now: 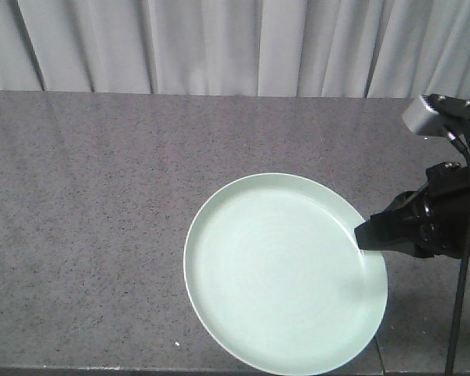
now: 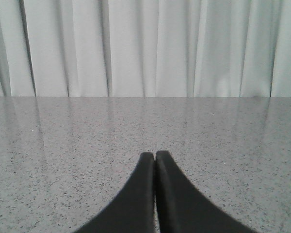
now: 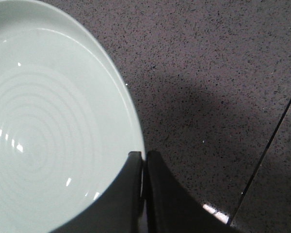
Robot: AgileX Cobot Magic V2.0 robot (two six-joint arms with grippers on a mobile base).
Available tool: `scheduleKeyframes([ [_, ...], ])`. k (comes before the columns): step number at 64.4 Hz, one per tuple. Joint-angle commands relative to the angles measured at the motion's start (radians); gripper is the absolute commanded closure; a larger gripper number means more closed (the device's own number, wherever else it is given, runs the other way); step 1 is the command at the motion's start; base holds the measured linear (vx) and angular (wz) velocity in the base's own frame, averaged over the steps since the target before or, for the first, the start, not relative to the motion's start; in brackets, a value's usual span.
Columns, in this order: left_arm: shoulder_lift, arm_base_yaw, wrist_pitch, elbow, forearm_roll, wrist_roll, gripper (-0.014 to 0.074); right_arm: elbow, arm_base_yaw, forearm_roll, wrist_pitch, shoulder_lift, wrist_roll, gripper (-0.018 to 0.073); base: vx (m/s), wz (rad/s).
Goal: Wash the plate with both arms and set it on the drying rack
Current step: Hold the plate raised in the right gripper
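Grey speckled counter (image 1: 102,219) runs back to a pale pleated curtain (image 1: 219,47). The right gripper (image 3: 143,156) has its two black fingers drawn in on the rim of the plate (image 3: 48,136), one finger lying over the mint-green face and the other outside the edge, with the rim running into the thin slit between them. The front view shows this grip at the plate's right side, and the plate's near edge is cut off by the bottom of that picture. Whether the plate rests flat on the counter or is held just off it cannot be told. A grey camera block (image 1: 423,115) sits above the gripper and a black cable (image 1: 458,313) hangs down beside it; the arm behind runs out of frame. A dark seam (image 3: 266,145) crosses the counter to the right. The left gripper (image 2: 155,156), seen only from its own wrist, has its fingertips pressed together on nothing, over bare counter.
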Motion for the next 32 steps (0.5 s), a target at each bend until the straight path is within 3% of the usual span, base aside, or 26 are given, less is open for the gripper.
scheduleKeyframes([
  [1, -0.014, -0.002, -0.075, -0.032, -0.009, -0.004, 0.0603, -0.025, 0.001, 0.041, -0.03, -0.021, -0.011, 0.0564, 0.0, 0.0],
  [32, -0.014, -0.002, -0.075, -0.032, -0.009, -0.004, 0.0603, -0.025, 0.001, 0.044, -0.03, -0.021, -0.011, 0.0564, 0.0, 0.0],
])
